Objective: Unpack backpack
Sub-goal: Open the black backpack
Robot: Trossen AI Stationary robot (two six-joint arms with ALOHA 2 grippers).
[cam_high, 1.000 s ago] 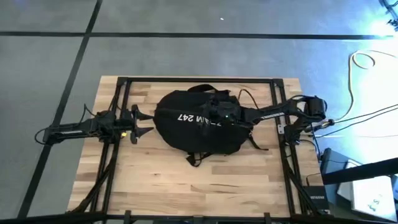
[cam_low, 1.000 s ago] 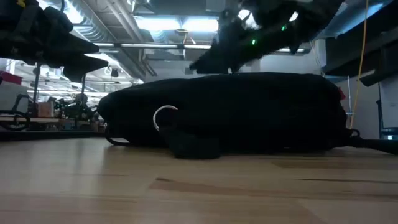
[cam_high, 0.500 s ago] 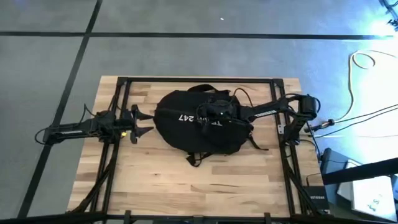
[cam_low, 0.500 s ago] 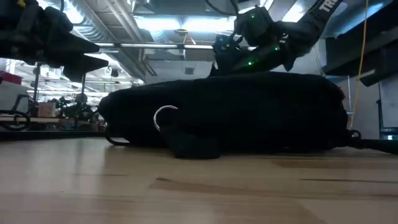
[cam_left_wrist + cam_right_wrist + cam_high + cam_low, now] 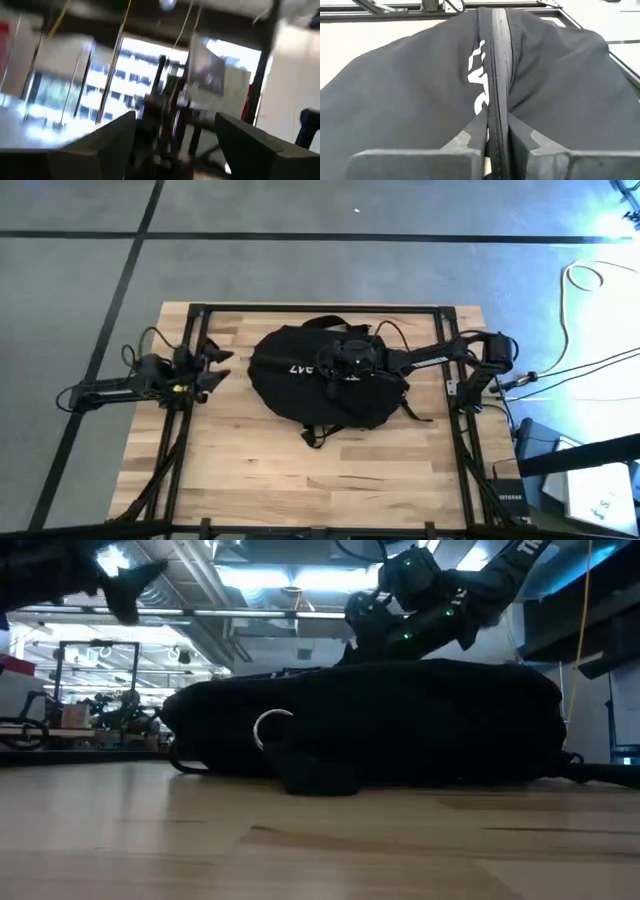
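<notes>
The black backpack (image 5: 310, 395) lies flat on the middle of the wooden table (image 5: 300, 480), with white lettering (image 5: 300, 367) on its top side. My right gripper (image 5: 335, 370) rests on top of the backpack near the lettering and is shut on it; the low view shows that gripper (image 5: 365, 630) slanting down onto the backpack's top (image 5: 400, 720). My left gripper (image 5: 213, 367) hovers open above the table, left of the backpack. It touches nothing and is tipped up, so its wrist view looks into the room between its fingers (image 5: 100, 145). My right gripper pinches a raised ridge of the backpack's top fabric, which carries the zipper band (image 5: 496, 117), between its two fingers (image 5: 470, 142). The fingers slant down from the table's right side and lie along the ridge. The backpack stays flat on the table.
Black frame rails (image 5: 190, 430) run along the table's left and right sides. The backpack's straps (image 5: 315, 435) trail toward the near edge, and a metal ring (image 5: 270, 730) sits on its side. Bare wood lies near the front edge.
My right gripper has moved toward the table's left across the backpack's top, come down onto it and shut on the zipper ridge. My left gripper has drawn back toward the table's left edge and tipped upward, staying open.
</notes>
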